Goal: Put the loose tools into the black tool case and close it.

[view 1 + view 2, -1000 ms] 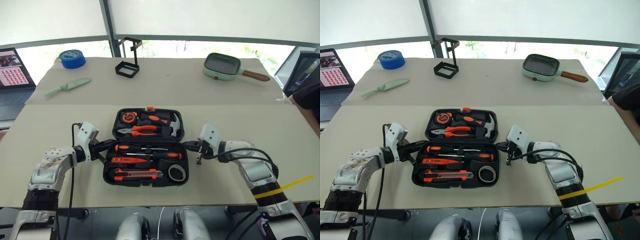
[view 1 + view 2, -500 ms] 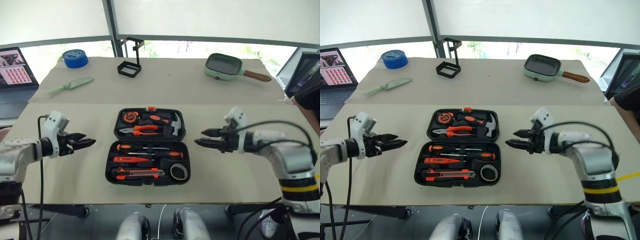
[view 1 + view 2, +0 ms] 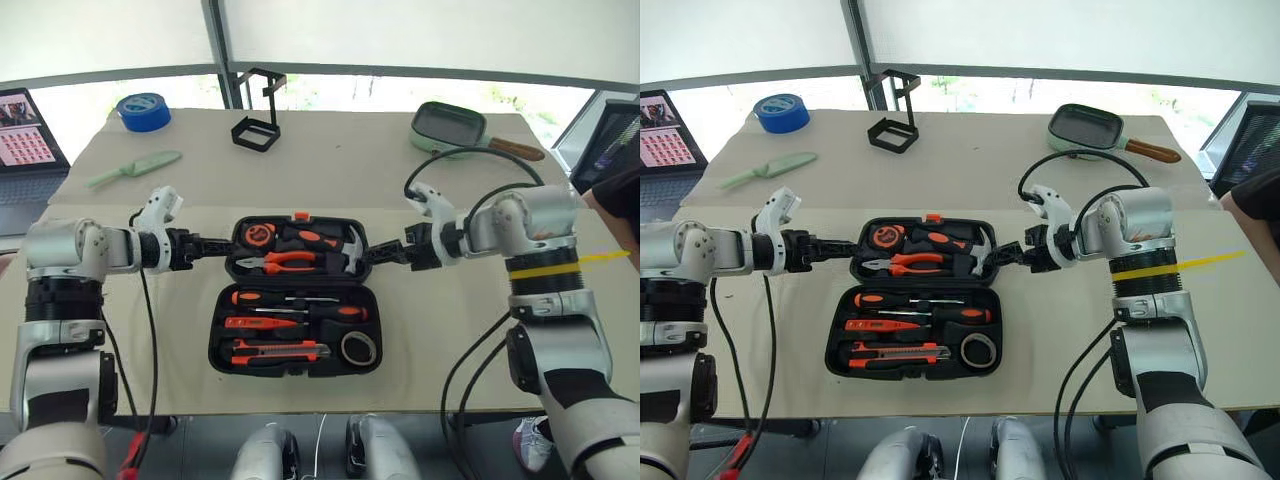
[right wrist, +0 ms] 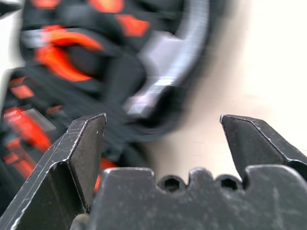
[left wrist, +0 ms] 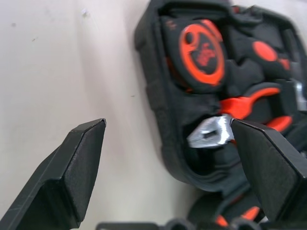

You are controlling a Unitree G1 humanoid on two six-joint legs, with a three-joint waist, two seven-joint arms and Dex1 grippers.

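On the beige table (image 3: 450,330) by bright windows, the flat black plastic tool case (image 3: 296,296) lies open; the left gripper (image 3: 218,246) and right gripper (image 3: 375,256) flank its far half, fingers spread.

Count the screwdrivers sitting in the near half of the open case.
3. Top slot: a black-and-orange screwdriver. Below it, a slim all-orange screwdriver. A second black-and-orange screwdriver lies at the right. All rest in the case. None looks hidden.

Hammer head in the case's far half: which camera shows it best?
The left eye view: the hammer lies unblocked in the black tool case. The right wrist view shows it close but blurred; the left wrist view catches its edge.
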